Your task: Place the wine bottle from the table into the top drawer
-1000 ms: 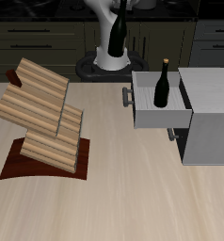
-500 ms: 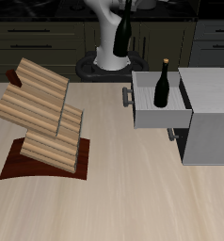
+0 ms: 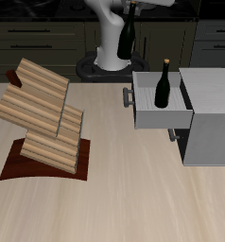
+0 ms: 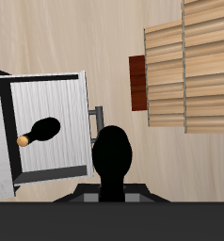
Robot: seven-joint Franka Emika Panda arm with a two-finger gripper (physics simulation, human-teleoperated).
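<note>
I hold the wine bottle [image 3: 127, 36] high at the top centre of the exterior frame, my gripper [image 3: 130, 4] clamped on its neck (fingers mostly cropped). The top drawer [image 3: 150, 115] stands pulled out, with a look-alike bottle [image 3: 164, 85] upright inside. Left, I judge: carry across, lower in, release.

Two wine bottles [image 3: 164, 84] [image 3: 128, 36], one rack [image 3: 43, 118].
</note>
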